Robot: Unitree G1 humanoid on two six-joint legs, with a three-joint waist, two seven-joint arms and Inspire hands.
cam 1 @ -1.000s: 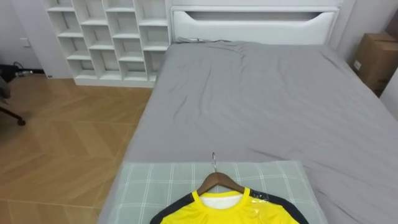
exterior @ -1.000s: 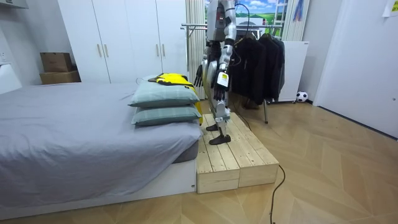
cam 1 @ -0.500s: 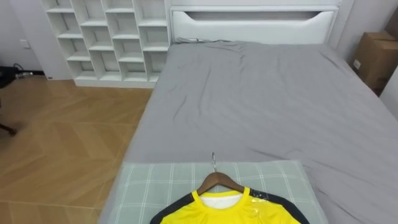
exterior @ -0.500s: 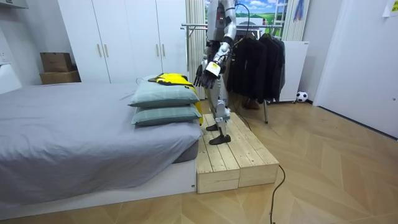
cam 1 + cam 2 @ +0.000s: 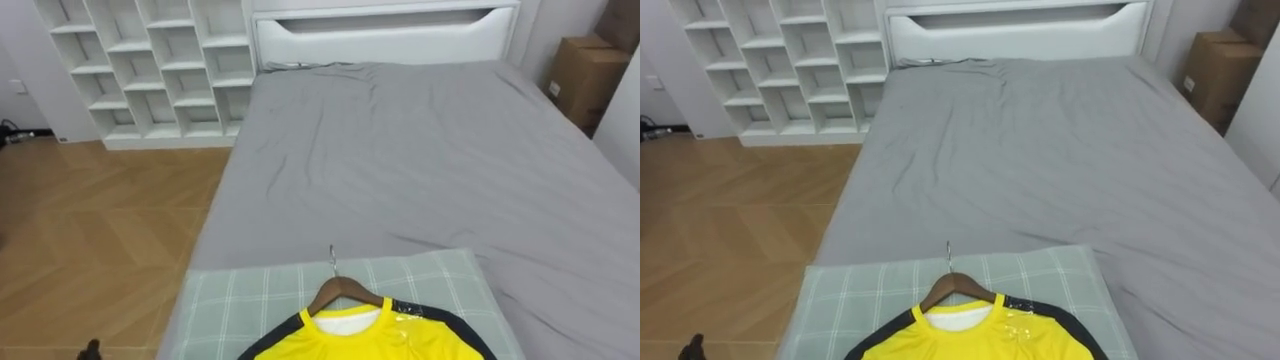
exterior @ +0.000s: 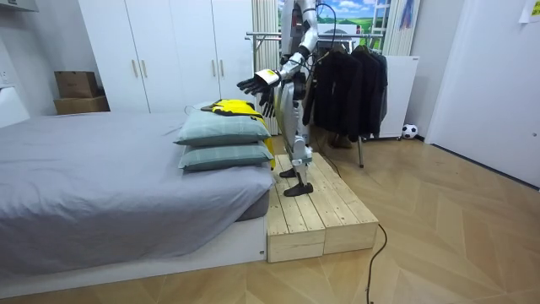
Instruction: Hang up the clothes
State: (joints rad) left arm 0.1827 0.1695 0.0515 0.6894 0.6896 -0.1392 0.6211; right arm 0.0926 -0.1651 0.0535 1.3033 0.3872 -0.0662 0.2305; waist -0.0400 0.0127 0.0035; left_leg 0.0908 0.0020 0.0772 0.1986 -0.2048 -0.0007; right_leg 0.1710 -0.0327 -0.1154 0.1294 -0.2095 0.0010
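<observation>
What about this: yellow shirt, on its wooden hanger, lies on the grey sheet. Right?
No. The yellow shirt, on its wooden hanger, lies on the green checked pillow, not the grey sheet; see the left eye view.

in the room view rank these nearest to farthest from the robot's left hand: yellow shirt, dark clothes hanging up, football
From the left hand, held out with open fingers:
1. yellow shirt, just below it on the pillows.
2. dark clothes, hanging behind the robot, towards the room view's right.
3. football, farther to the room view's right, beyond those clothes.
</observation>
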